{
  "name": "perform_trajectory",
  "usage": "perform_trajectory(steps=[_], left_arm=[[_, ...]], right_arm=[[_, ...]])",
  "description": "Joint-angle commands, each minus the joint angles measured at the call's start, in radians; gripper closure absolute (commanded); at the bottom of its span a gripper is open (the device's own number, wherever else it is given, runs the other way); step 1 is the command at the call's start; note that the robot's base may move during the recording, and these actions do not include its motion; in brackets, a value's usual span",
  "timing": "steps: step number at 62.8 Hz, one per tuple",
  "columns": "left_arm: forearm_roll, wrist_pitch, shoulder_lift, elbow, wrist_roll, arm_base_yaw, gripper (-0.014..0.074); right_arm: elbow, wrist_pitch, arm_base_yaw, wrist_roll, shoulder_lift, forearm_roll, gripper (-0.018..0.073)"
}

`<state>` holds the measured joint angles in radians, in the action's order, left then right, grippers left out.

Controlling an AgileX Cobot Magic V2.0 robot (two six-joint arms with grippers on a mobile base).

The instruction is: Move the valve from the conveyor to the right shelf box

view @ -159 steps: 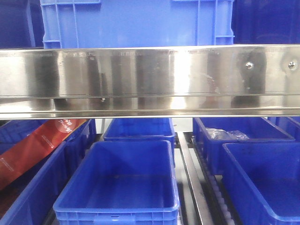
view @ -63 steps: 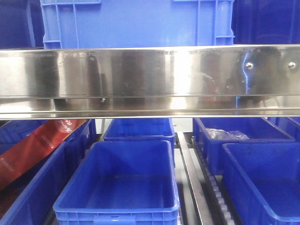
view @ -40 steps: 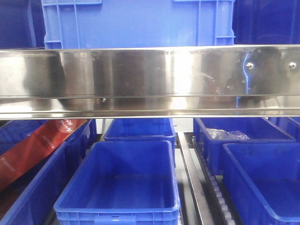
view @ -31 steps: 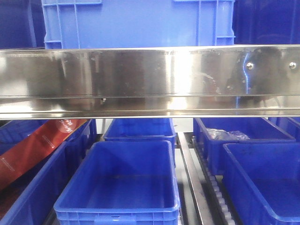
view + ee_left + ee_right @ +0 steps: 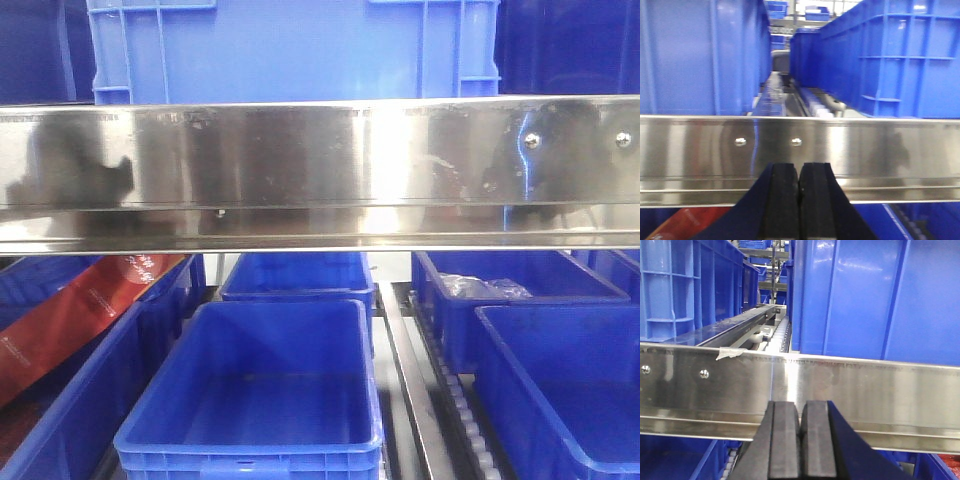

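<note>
Wrist views: both hands (image 5: 799, 200) (image 5: 802, 440) closed, empty.

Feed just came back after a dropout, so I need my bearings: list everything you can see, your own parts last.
Shelf rail: one, polished steel, across the front view, reflecting dark shapes.
Upper crate: one, light blue, on the shelf above the rail.
Lower bins: several, blue, under the rail; the centre bin looks empty.
Clear plastic bag: one, in the right rear bin.
Red packet: one, leaning in the left bin.
Roller track: one, pale, between centre and right bins.
Valve, conveyor: not in view.
Left pincer: black, shut, empty.
Right pincer: black, shut, empty.
</note>
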<state>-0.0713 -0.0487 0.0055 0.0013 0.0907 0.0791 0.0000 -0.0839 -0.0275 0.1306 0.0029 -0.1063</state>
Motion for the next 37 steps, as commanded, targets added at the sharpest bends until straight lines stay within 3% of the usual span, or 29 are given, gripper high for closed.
perform_trajectory(steps=[1, 37], left_arm=[[0.01, 0.012, -0.005, -0.001, 0.008, 0.013, 0.0706], [0.01, 0.012, -0.005, -0.001, 0.008, 0.013, 0.0706]], right_arm=[[0.0, 0.017, 0.003, 0.002, -0.003, 0.008, 0.0721], [0.0, 0.017, 0.003, 0.002, -0.003, 0.008, 0.0721]])
